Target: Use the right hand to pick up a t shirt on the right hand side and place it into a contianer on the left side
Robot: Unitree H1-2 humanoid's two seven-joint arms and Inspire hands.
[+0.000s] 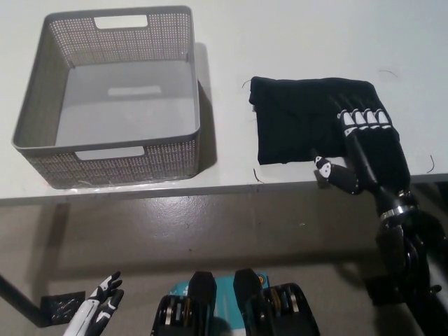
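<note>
1 t shirt [301, 119] | 1 container [49, 168] | right hand [364, 143] on shirt

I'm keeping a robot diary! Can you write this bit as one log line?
right robot hand: open, over black t-shirt | basket: empty | left robot hand: resting low

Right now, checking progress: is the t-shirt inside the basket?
No, the black t-shirt lies on the table, right of the empty basket.

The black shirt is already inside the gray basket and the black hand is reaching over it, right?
Not quite. The head view shows the black shirt lying on the white table, to the right of the gray basket, which is empty. The black right hand is indeed reaching over the shirt.
</note>
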